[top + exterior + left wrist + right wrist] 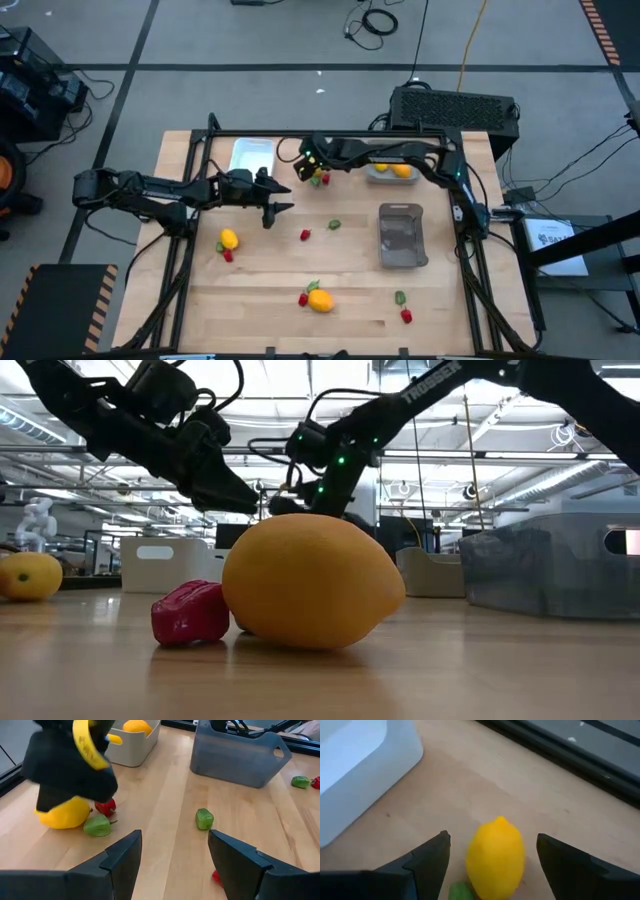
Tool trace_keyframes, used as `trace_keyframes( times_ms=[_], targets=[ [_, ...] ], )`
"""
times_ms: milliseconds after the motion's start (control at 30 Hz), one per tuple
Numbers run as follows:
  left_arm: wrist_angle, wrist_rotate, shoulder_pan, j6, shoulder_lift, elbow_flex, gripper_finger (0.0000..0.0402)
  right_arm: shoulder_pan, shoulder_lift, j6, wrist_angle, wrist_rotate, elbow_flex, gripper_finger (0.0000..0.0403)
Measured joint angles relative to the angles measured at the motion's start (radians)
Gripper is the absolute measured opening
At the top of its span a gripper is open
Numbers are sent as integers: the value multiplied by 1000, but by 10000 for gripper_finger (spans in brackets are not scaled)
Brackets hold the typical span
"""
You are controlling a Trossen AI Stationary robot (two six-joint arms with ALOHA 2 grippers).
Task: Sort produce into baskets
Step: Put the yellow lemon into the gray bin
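Closest to the front edge of the worktop (250, 290), a lemon (321, 300) lies with a red berry (303, 299) touching its left side and a green leaf piece at its top. To the right of these, near the front, a green piece (400, 297) sits just above another red berry (406, 316).

Mid-worktop, left: a second lemon (229, 239) with a red berry (227, 255) just below it. Mid-worktop, centre: a lone red berry (305, 235) and a green piece (334, 225), near each other but apart. Right of these stands the dark grey basket (403, 236); contents cannot be made out.

Left tool (272, 206) is over the worktop just left of centre, fingers spread wide, holding nothing; its wrist view shows the green piece (204, 818) on bare wood ahead of the two fingers.

Farther back, the right tool (308, 168) reaches across from the right to the centre rear. Fingers released and parted, one on each side of a third lemon (496, 858), not touching it. A red berry (105, 807) and a green piece (97, 826) lie against that lemon.

Rear row: white basket (252, 156) at left, just beside the right tool; pale grey basket (380, 176) at right, holding a lemon (402, 171) and an orange.
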Motion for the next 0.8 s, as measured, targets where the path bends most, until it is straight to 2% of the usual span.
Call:
trace_keyframes(
  times_ms=[200, 333, 433, 800],
  targets=[
    [0, -4, 0, 1, 0, 0, 235, 11, 52, 32, 33, 9, 0, 285],
    [1, -7, 0, 1, 0, 0, 235, 35, 66, 38, 39, 102, 0, 282],
    [1, -13, 0, 1, 0, 0, 235, 49, 74, 47, 37, 129, 0, 275],
    [2, -19, -1, -7, 0, 0, 235, 54, 80, 84, -32, 115, 1, 214]
  ],
)
